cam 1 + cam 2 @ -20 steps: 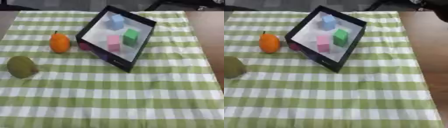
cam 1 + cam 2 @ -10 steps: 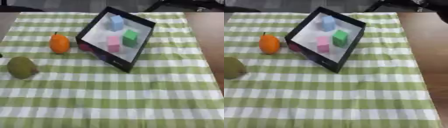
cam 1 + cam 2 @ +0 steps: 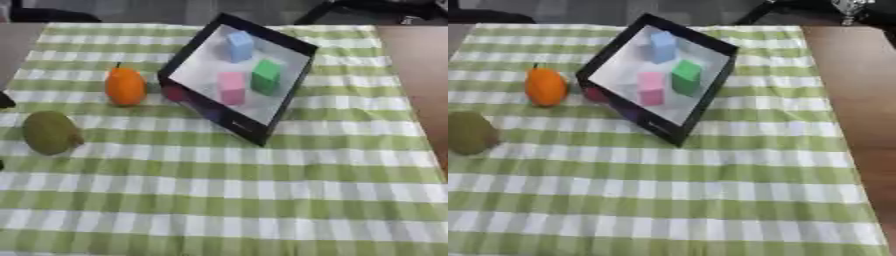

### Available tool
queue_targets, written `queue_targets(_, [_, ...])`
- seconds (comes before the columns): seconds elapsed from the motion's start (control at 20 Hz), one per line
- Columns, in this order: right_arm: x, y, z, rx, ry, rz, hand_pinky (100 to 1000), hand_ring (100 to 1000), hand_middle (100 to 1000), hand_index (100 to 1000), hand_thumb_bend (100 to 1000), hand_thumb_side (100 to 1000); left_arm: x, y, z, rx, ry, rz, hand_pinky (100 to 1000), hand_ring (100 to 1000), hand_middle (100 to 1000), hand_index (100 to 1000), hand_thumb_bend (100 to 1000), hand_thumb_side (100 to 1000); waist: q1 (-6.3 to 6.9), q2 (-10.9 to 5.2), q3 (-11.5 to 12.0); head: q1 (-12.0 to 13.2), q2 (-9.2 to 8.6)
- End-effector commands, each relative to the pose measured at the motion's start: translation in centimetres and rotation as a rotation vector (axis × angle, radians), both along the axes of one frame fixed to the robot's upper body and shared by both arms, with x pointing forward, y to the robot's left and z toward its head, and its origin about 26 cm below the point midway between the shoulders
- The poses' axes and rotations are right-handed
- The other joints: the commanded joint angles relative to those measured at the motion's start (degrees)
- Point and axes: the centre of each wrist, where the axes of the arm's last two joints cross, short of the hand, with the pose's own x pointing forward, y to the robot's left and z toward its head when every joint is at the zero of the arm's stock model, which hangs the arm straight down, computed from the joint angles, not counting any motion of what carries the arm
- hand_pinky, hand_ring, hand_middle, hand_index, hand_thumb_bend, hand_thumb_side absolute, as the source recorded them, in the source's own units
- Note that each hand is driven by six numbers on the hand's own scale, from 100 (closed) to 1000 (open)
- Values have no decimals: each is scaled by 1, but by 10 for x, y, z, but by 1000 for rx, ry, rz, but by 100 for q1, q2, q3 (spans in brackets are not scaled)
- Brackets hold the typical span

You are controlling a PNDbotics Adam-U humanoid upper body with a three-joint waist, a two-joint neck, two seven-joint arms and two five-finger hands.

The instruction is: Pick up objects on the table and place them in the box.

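Box, black-walled with a white floor, sits toward the far middle of the table, turned so one corner points to the near edge and another to the far edge. Three blocks lie inside it: a blue block near the far corner, a green block toward the right wall, and a pink block just beside the green one, nearer the middle of the floor. The three are close together but the blue one stands apart from the other two.

Outside the box, something small and reddish shows against its left outer wall; what it is cannot be made out. Just to the left of that stands an orange fruit with a short dark stem on top, near the box but apart from it. Closer to the left edge of the table and nearer the front lies a rounded olive-green fruit, well apart from the box.

A green-and-white checked cloth covers most of the table, whose bare brown wood shows along the right edge. The near half of the cloth carries nothing.

Neither robot hand shows whole in either view, so how far open they are cannot be told. Two small dark shapes touch the left edge of the left eye view; they are the left hand's fingertips.
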Motion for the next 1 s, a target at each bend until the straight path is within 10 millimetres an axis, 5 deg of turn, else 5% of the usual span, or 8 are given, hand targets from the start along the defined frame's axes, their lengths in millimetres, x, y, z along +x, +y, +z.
queue_targets(0.05, [-2, -5, 9, -10, -23, -17, 935, 761, 667, 763, 293, 323, 5, 9, 5, 1, -7, 18, 849, 802, 751, 825, 752, 100, 29, -143, -7, 29, -13])
queue_targets(0.55, [-1, -6, 4, -4, -4, -25, 935, 760, 665, 762, 294, 329, 15, 18, -7, -81, 4, 75, 850, 792, 748, 817, 771, 100, 33, -115, -15, -23, -13])
queue_targets(1.0, [2, -5, 3, 4, 1, -17, 941, 762, 671, 766, 270, 340, 35, -2, -12, -79, -96, 55, 853, 799, 764, 835, 792, 100, 25, -119, -62, -16, -13])
